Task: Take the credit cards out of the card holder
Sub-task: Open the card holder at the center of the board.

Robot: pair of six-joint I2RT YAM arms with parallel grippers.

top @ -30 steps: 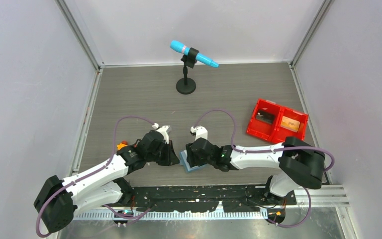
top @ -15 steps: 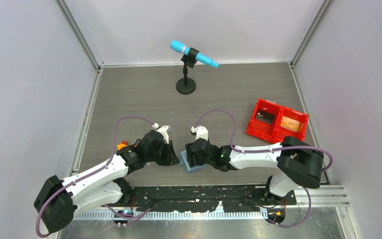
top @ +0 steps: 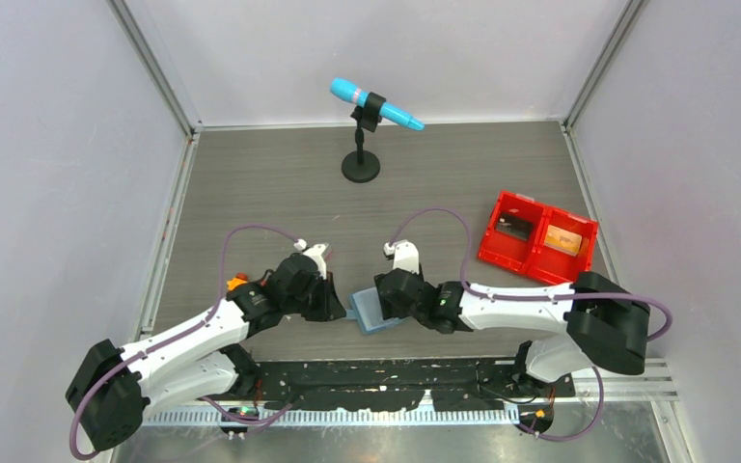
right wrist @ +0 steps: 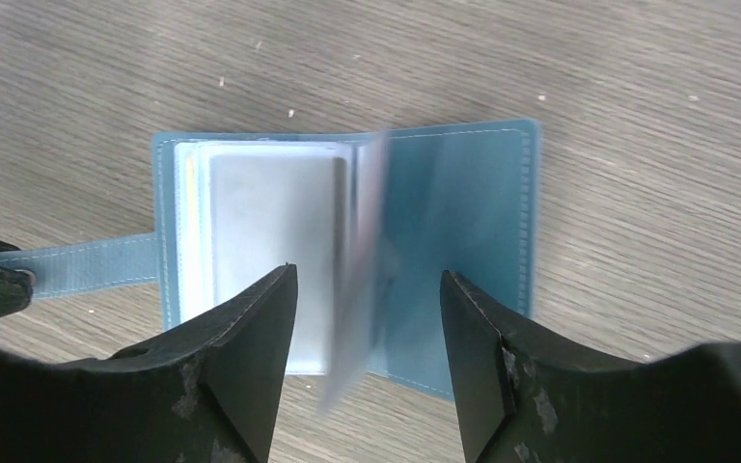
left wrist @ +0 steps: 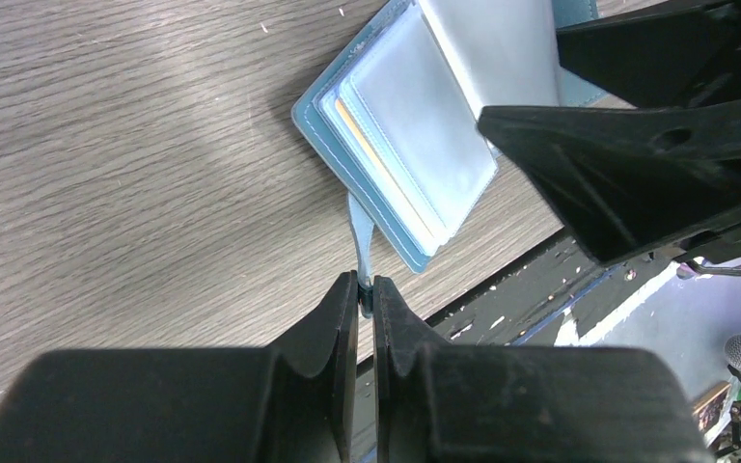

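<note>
The teal-blue card holder lies open on the table near the front edge, between both grippers. My left gripper is shut on its strap. Pale clear sleeves are stacked on the holder's left half, and a thin orange card edge shows between them. My right gripper hovers open over the holder. One sleeve stands up blurred between its fingers, touching neither. An orange-gold card lies in the red bin.
A red two-compartment bin sits at the right, with a dark item in its left compartment. A microphone on a black stand is at the back centre. A small orange object lies beside the left arm. The table's front edge is close in front of the holder.
My right gripper has drawn back to the right, uncovering more of the holder, and a sleeve is now flipping up. The left gripper keeps its hold on the strap.
</note>
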